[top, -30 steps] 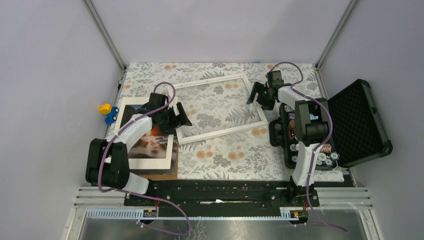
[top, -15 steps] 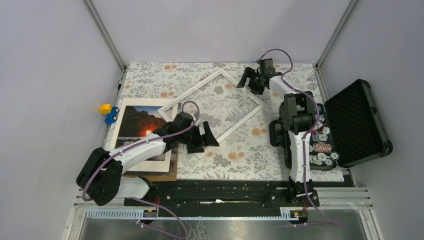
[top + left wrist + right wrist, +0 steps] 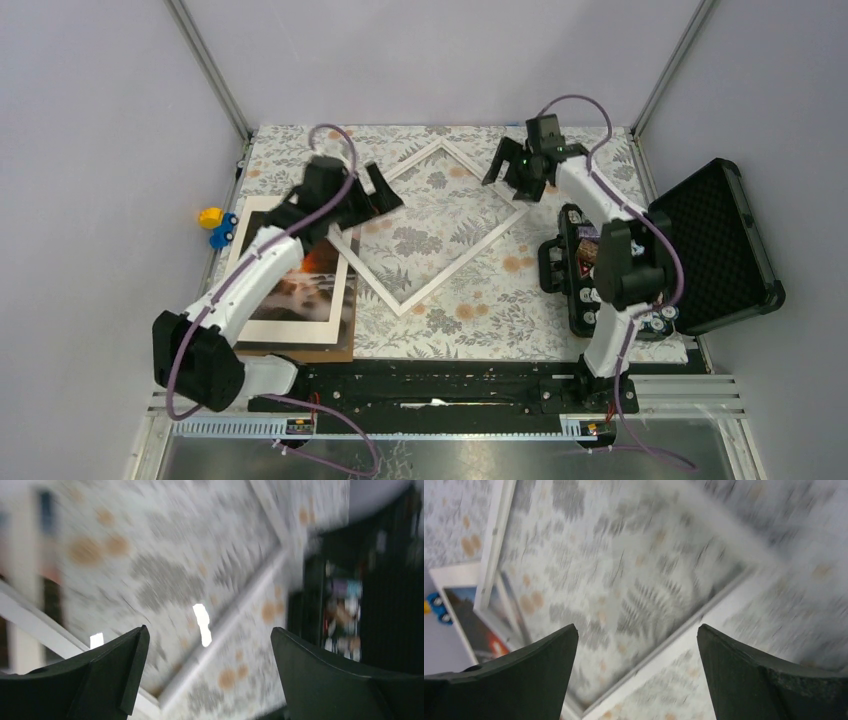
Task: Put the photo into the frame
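Note:
The white frame (image 3: 468, 261) lies flat on the flowered cloth, turned like a diamond. Its left corner reaches the right edge of the photo stack. The photo (image 3: 300, 295), dark with an orange glow, lies at the left under a white mat border and is partly hidden by my left arm. My left gripper (image 3: 380, 192) is open and empty above the frame's upper-left rail. My right gripper (image 3: 515, 180) is open and empty above the frame's right corner. The left wrist view (image 3: 209, 632) shows blurred frame rails (image 3: 240, 615). The right wrist view (image 3: 636, 627) shows the frame (image 3: 704, 625) and the photo (image 3: 479, 630).
An open black case (image 3: 700, 250) with small items stands at the right, also in the left wrist view (image 3: 350, 605). A yellow and blue toy (image 3: 215, 225) sits beyond the cloth's left edge. A brown backing board (image 3: 335, 350) lies under the photo stack.
My left arm has risen and moved a little toward the back, over the frame's upper-left rail. The frame has turned and shifted a little. My right gripper has moved upward.

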{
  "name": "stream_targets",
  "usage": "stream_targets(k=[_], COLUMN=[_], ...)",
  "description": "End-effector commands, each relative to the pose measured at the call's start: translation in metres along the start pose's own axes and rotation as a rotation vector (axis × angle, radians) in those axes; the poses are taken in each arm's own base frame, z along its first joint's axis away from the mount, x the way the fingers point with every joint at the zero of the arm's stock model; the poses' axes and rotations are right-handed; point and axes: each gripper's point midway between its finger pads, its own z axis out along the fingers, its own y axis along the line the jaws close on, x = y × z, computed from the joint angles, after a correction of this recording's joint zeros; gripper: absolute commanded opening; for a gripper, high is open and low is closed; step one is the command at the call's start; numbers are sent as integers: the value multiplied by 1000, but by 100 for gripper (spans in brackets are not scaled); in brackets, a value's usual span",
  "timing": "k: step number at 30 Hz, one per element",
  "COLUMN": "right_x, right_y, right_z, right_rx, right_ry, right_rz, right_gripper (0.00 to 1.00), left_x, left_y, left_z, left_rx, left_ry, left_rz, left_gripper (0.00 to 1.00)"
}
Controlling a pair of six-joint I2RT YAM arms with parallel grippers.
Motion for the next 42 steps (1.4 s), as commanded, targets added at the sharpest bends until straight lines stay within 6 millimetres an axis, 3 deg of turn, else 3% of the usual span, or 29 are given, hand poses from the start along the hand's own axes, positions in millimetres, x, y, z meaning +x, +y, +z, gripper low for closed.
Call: stream_targets(k=[1,5,9,14,22,28,33,38,42], right_x=[78,126,170,195,192,192,178,162,150], right_y=[46,45,27,14,23,35,37,3,-22], right_z=[-32,-47,-35,-11,20,35,20,5,-5], right_rx=[-108,-150,-139,-99,-116,-155,-175,-128,-133], right_ry=[51,13,52,127,148,186,139,128,144], right_rz=[123,229,302,299,305,318,303,295,228], right_gripper=[95,96,95,88,85,84,83,84,85], left_x=[-81,-132,-147,-143,-97,-74,-53,-13,6], left_y=[71,142,202,221,224,184,132,86,42], left_z=[6,24,51,82,110,96,82,70,60], left_rx=[-178,-299,-358,-356,-268,-99,53,144,222], left_ry=[-156,-243,-206,-120,25,81,142,195,186], left_rz=[-42,-102,-150,-115,-210,-271,-297,-311,-268], left_gripper=[99,99,99,99,99,99,99,99,99])
